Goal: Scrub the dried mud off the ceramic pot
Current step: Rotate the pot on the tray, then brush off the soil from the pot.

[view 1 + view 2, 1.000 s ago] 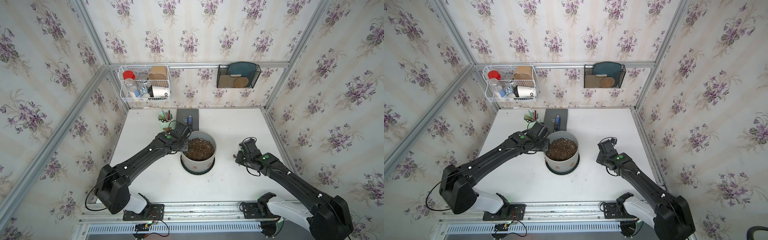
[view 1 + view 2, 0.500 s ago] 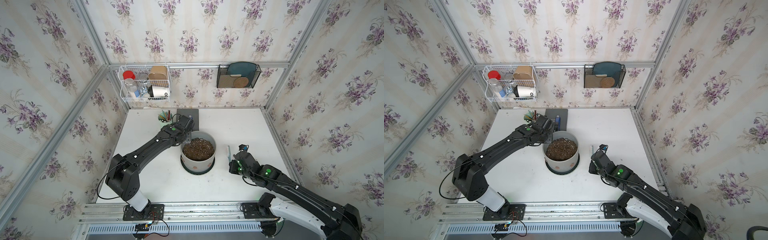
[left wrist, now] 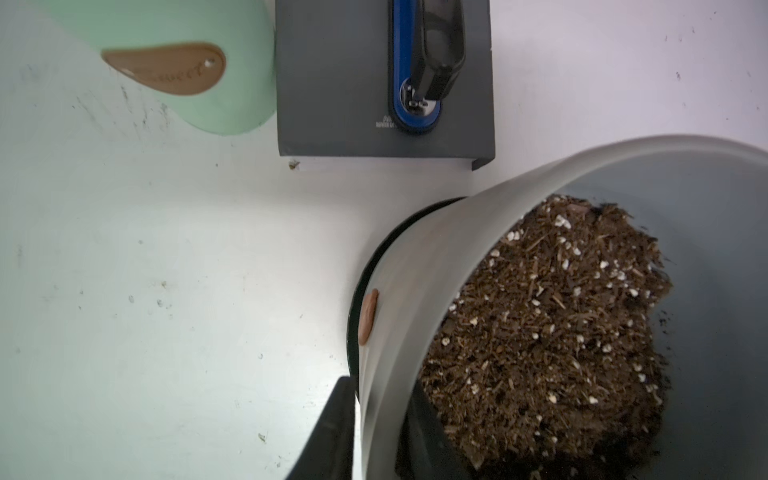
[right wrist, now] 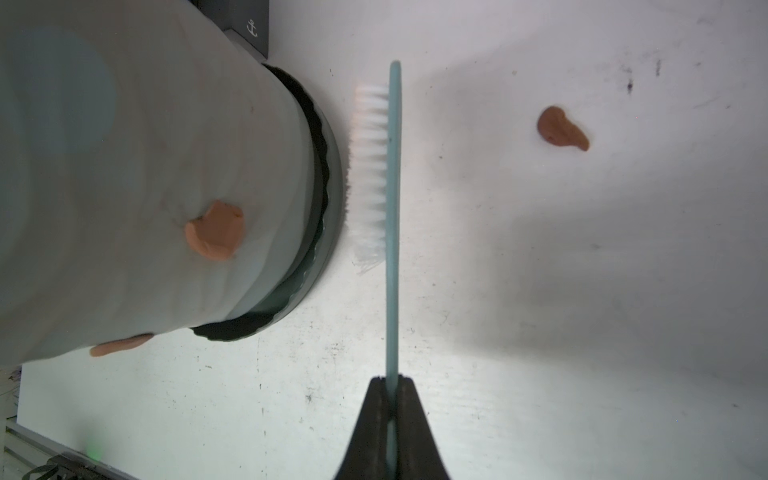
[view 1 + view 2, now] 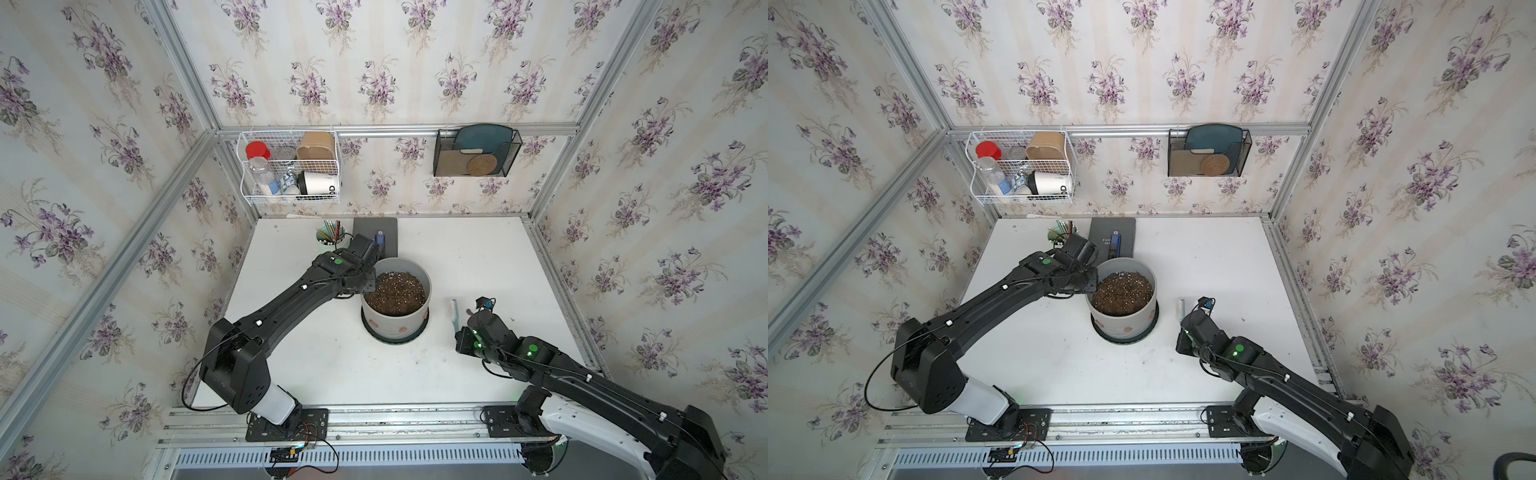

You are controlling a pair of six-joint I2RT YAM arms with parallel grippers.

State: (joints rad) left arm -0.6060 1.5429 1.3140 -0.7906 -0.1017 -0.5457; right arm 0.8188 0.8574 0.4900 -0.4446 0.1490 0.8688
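1. The ceramic pot (image 5: pixel 395 324) stands mid-table on a black saucer (image 4: pixel 330 178), with dried mud (image 4: pixel 215 230) on its wall.
2. The left gripper (image 3: pixel 378 432) is open astride the pot's rim.
3. The right gripper (image 4: pixel 392 386) is clamped on a brush (image 4: pixel 392 208), its bristles beside the saucer.
4. The basket cup (image 5: pixel 318 189) reads "OD".

You see: ceramic pot (image 5: pixel 395 324) pale grey-white | soil (image 5: pixel 395 293) dark brown, white-speckled | dried mud (image 4: pixel 215 230) reddish-brown | saucer (image 4: pixel 328 166) black | brush (image 4: pixel 392 249) pale teal handle, white bristles | cup (image 3: pixel 232 83) mint-green, brown tag | wallpaper (image 5: pixel 374 62) cream-striped, purple floral sprays.
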